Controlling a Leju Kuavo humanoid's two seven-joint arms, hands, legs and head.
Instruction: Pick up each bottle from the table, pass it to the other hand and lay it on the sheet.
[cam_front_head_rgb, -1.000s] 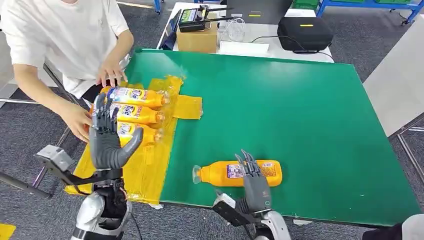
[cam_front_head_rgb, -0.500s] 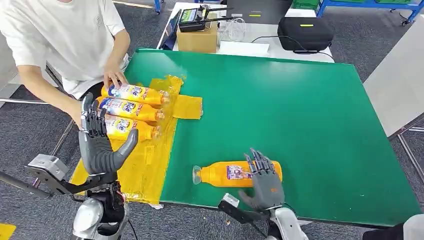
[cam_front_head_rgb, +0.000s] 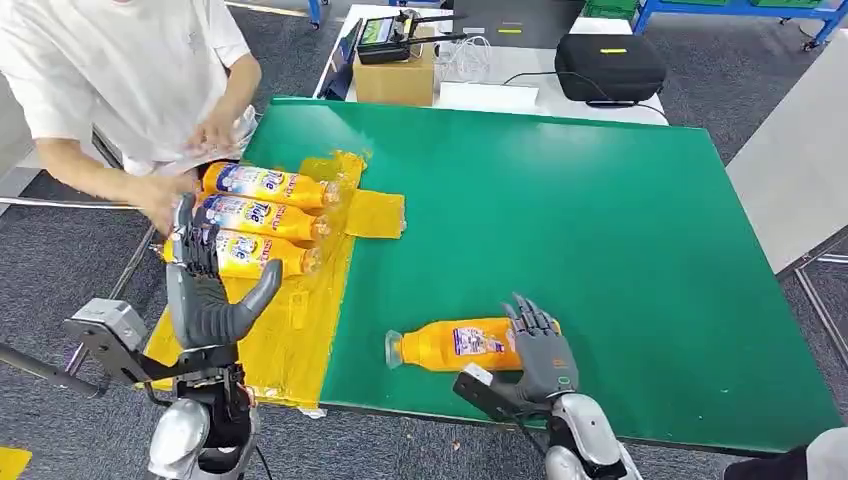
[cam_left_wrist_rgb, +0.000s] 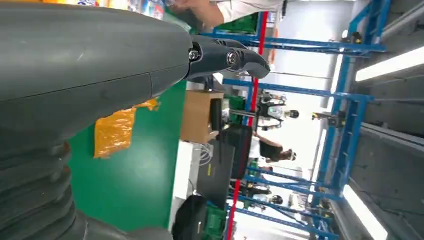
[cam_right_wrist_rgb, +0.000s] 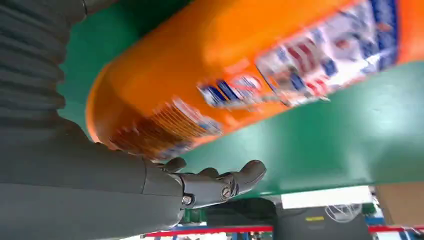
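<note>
Right robot hand rests fingers-spread at my lone orange bottle on the green worktop; grasp apparently not closed. Left robot hand released, raised over yellow sheet.

glossy plastic bottle, crinkled glossy sheet

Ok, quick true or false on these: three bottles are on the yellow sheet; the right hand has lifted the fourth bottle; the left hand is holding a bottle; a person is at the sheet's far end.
1. Three bottles lie on the yellow sheet: true.
2. The right hand has lifted the fourth bottle: false, it lies on the green table.
3. The left hand holds a bottle: false, it is empty, raised.
4. A person is at the sheet's far end: true.
</note>
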